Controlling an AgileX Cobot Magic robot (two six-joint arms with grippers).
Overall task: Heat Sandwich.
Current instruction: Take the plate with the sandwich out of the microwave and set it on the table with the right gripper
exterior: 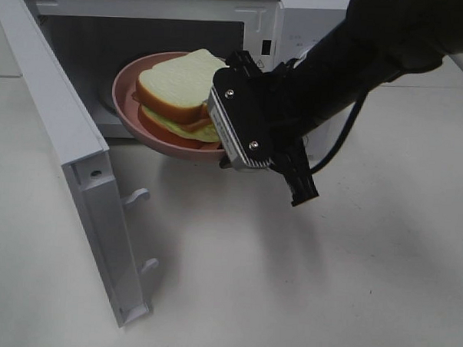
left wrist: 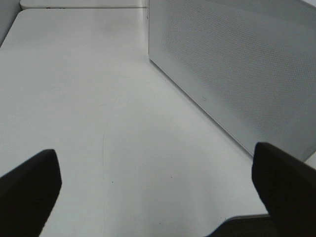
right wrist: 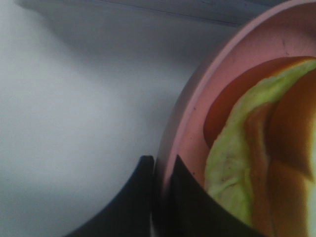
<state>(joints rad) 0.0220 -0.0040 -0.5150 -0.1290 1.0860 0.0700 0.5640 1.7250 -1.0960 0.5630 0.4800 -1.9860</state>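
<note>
Here, right jaws tight on pink plate (exterior: 126, 80) under sandwich (exterior: 182, 83); left jaws wide, empty.

A black arm (exterior: 359, 56) fills the upper right of the high view. At mid-frame sits a grey ribbed metal block (exterior: 237, 131) with two small screws (exterior: 230, 92). A thin black cable (exterior: 350, 129) loops to its right. In the left wrist view, matte black fingers (left wrist: 29, 195) show in the lower corners.

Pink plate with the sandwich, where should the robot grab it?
Pinch the thin raised rim of the pink plate on the side facing out of the microwave, one finger inside, one outside. The sandwich fills the middle, so only the edge is free.
</note>
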